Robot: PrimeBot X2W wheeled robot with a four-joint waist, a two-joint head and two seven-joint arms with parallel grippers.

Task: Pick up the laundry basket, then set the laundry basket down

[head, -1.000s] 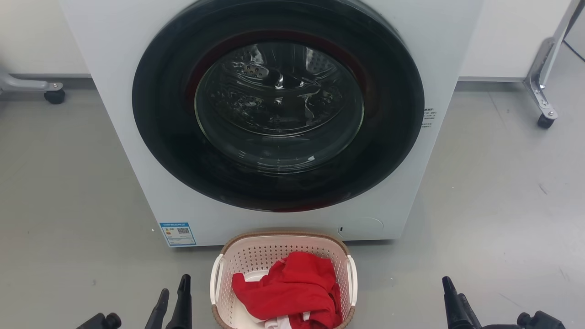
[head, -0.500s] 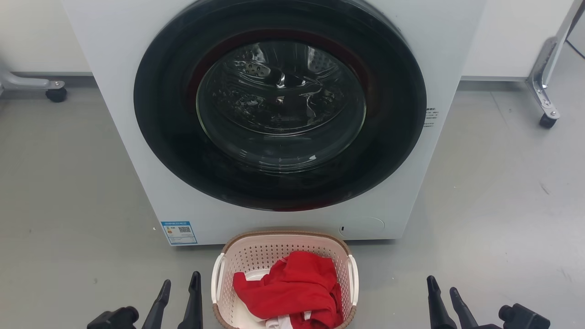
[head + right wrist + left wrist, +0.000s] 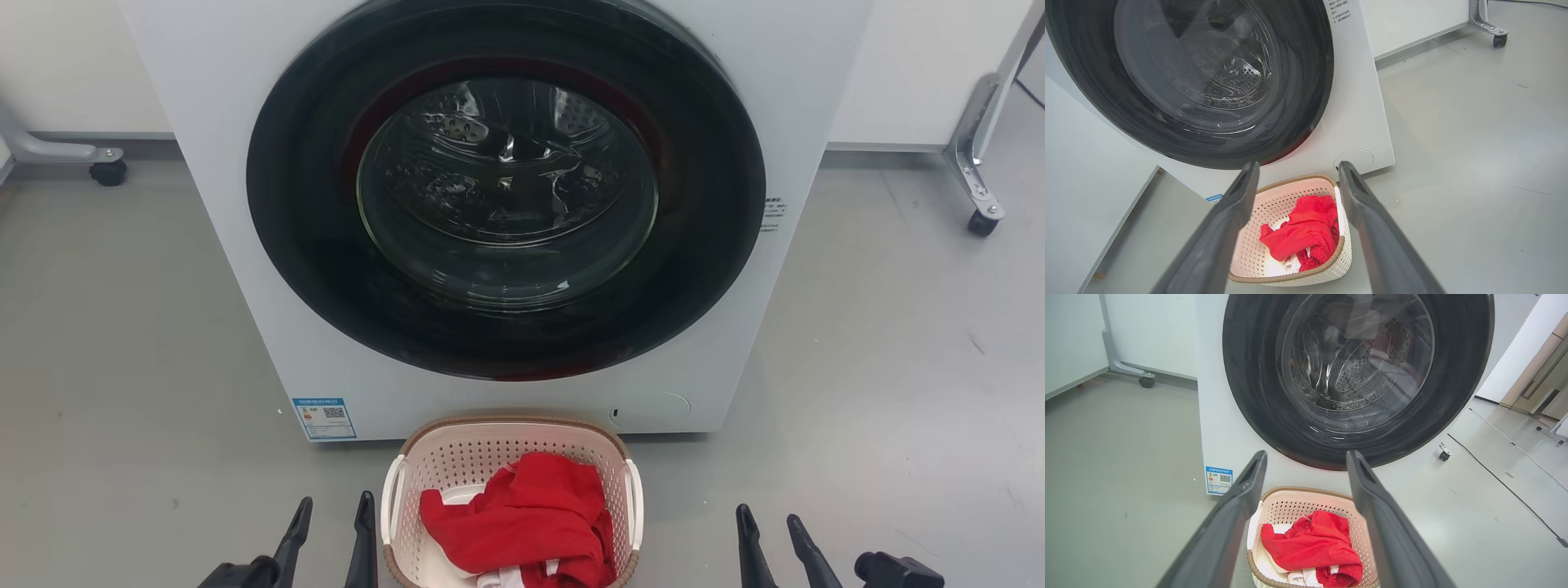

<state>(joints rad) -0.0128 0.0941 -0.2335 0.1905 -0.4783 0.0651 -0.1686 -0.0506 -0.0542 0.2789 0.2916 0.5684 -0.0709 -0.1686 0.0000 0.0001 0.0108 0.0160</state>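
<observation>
The laundry basket (image 3: 457, 457), cream with perforated walls, a brown woven rim and white side handles, stands on the grey floor just before the washer. Red and white clothes (image 3: 522, 518) lie inside it. My left gripper (image 3: 335, 510) is open just left of the basket's left handle, fingers pointing forward. My right gripper (image 3: 769, 518) is open farther off to the basket's right. In the left wrist view the basket (image 3: 1294, 502) shows between the open left gripper (image 3: 1306, 457) fingers. The right wrist view frames the basket (image 3: 1286, 196) between the open right gripper (image 3: 1298, 167) fingers.
The white washer (image 3: 245, 163) with its round dark glass door (image 3: 506, 188) shut rises right behind the basket. Metal legs on castors stand at the far left (image 3: 106, 171) and far right (image 3: 980, 220). A cable (image 3: 1502, 482) runs across the floor to the right.
Both grippers have moved inward toward the basket, the left one now close beside the left handle. The head view has shifted slightly.
</observation>
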